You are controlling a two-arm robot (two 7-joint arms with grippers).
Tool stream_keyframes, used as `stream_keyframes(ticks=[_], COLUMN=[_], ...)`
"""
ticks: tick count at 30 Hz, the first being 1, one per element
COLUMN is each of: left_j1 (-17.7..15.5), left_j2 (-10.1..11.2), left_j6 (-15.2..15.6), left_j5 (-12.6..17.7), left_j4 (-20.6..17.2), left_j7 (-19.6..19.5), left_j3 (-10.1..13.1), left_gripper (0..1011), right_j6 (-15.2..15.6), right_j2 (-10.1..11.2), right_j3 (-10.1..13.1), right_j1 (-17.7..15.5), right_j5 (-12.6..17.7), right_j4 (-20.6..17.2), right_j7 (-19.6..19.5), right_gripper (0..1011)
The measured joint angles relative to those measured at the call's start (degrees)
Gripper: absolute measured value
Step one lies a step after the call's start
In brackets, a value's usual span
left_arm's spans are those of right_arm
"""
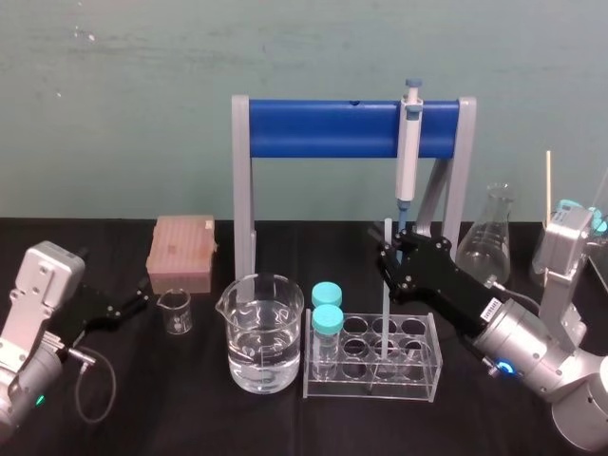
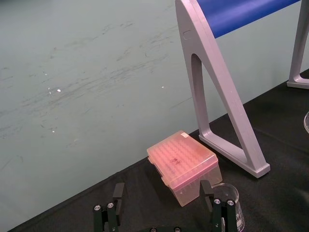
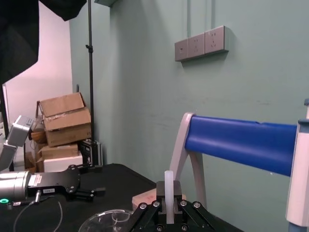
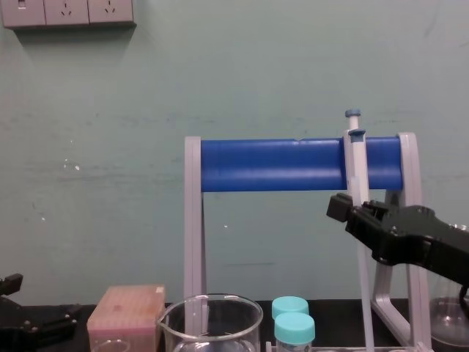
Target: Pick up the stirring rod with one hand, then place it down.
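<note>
The stirring rod [image 1: 385,294] is a thin whitish rod standing upright, its lower end down among the holes of the clear test tube rack [image 1: 432,372]. My right gripper [image 1: 389,255] is shut on its upper part, a short stub sticking out above the fingers. In the right wrist view the rod [image 3: 168,191] sits pinched between the closed fingers of the right gripper [image 3: 168,208]. From the chest, the right gripper [image 4: 343,209] hangs just below the blue bar, with the rod [image 4: 366,301] running down below it. My left gripper [image 1: 141,296] rests parked at the left, open [image 2: 162,192].
A large beaker of water [image 1: 265,332] stands left of the rack, with two teal-capped vials [image 1: 327,309] in the rack's left end. A small beaker [image 1: 175,311] and a pink tip box [image 1: 181,252] lie near the left gripper. The pipette [image 1: 409,142] hangs on the blue-bar stand [image 1: 323,128]. A flask [image 1: 488,237] stands at the right.
</note>
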Motion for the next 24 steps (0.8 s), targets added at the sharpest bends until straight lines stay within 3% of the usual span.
stream_keyframes(ticks=[24], left_j1=[0.0], left_j2=[0.0], left_j6=[0.0], left_j5=[0.0], left_j4=[0.0], left_j7=[0.0], left_j3=[0.0], left_gripper=[1000], right_j6=[1.6], right_j2=[-0.8], right_j3=[-0.8], right_j1=[-0.4], right_j5=[-1.2], right_j4=[3.0], right_j7=[-0.5], right_gripper=[67])
